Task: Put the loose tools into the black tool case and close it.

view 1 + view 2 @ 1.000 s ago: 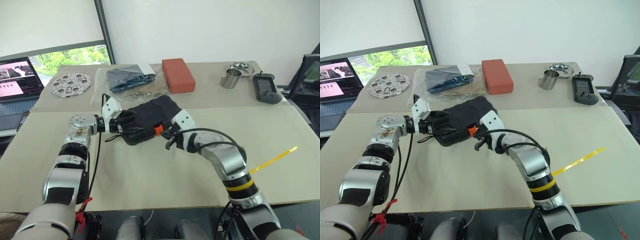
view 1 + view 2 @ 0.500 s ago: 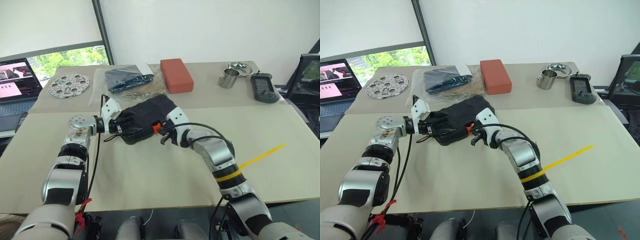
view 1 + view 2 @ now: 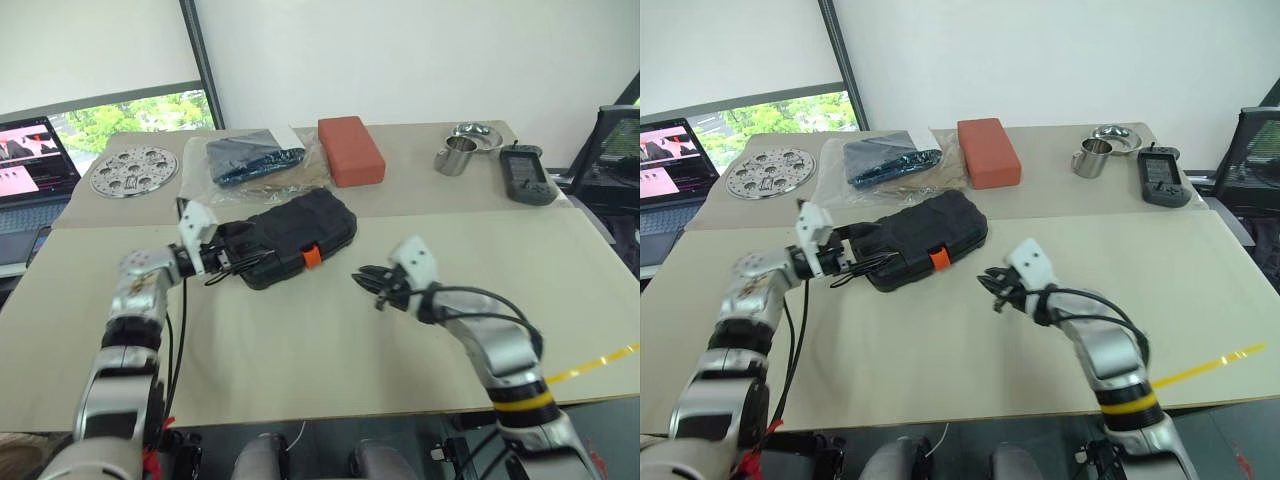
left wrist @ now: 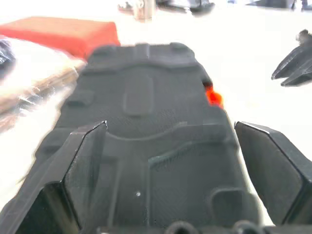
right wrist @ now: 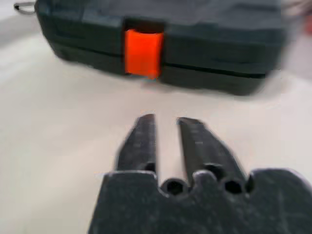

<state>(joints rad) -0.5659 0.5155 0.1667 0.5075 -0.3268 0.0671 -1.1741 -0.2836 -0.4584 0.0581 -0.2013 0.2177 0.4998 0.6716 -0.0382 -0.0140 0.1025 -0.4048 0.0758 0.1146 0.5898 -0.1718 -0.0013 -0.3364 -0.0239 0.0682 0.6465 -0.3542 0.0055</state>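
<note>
Right wrist view: closed black tool case (image 5: 161, 44)

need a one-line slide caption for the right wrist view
Right gripper, fingers slightly apart and empty, faces the closed black tool case and its orange latch across bare table.

My left gripper (image 3: 232, 256) points level toward my right with its fingers (image 4: 273, 170) spread wide apart, while my right gripper (image 5: 164, 127) angles slightly down toward my left, arm bent, its fingers (image 5: 140, 141) parted by a narrow gap.
</note>
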